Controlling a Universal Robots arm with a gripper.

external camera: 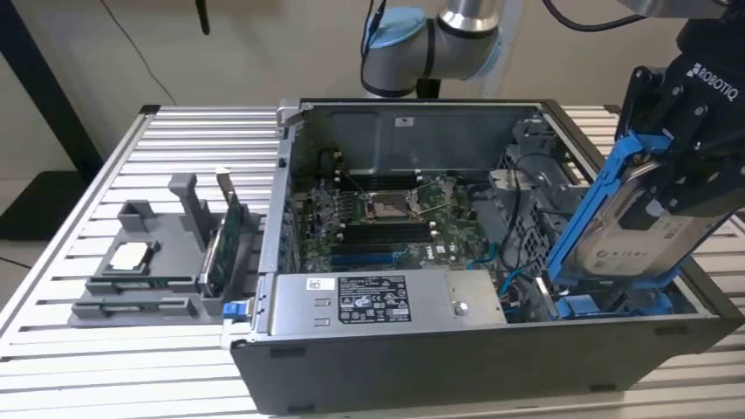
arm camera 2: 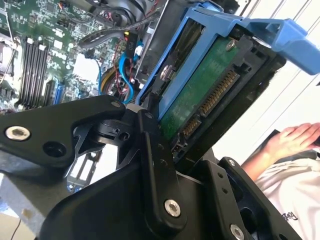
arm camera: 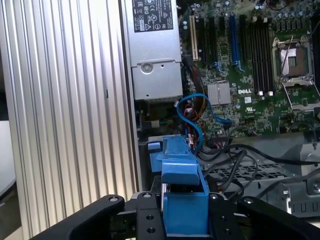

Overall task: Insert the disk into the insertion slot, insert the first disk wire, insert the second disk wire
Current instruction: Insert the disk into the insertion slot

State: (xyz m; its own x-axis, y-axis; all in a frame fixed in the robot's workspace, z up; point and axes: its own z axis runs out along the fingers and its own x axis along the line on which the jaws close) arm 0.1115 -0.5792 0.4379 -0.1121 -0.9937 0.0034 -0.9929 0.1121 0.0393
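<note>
Disk (external camera: 638,234) in blue carrier (arm camera: 182,200), clamped between part-open fingers (arm camera 2: 154,170), hangs tilted over the insertion slot (external camera: 608,295) below them: step one, unseated, needs squaring up.

Tangled cables (arm camera: 195,112) crowd the room just ahead of the disk (arm camera: 182,200).

In the exterior view even light is cast from above, and the computer case (external camera: 489,371) is softly shadowed inside. Beyond the disk (arm camera 2: 200,95), the second wrist view's background is washed out white. In the first wrist view the ribbed table (arm camera: 65,100) is streaked with glare.
</note>
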